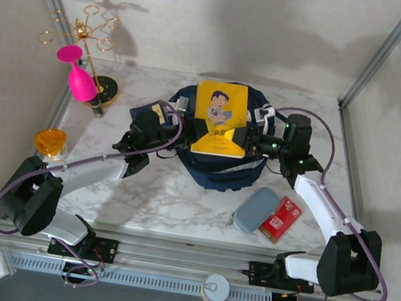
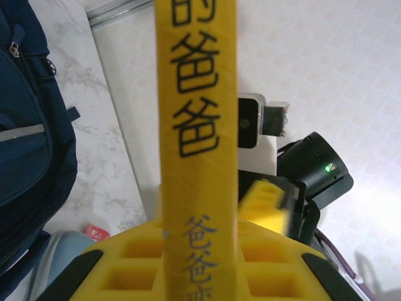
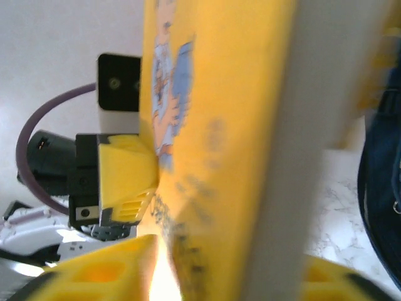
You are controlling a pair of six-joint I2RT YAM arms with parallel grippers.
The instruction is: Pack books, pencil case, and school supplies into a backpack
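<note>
**Yellow book held over the backpack, one claw on each side**

The yellow book (image 1: 221, 116) hangs cover-up over the top of the backpack (image 1: 216, 174), which sits mid-counter towards the far edge. The book's long axis runs from the near edge to the far edge. The left claw (image 1: 183, 127) is clamped on its left edge, and the left wrist view shows the book thin-side on, running straight away from that claw. The right claw (image 1: 257, 140) is at the opposite edge with its fingers either side of the book, but blur means I cannot tell whether it is pinching or slack. The pencil case (image 1: 256, 209) and the red pack (image 1: 281, 219) lie just beside each other by the near edge, right of centre. The right arm is the nearer one for both.
</note>
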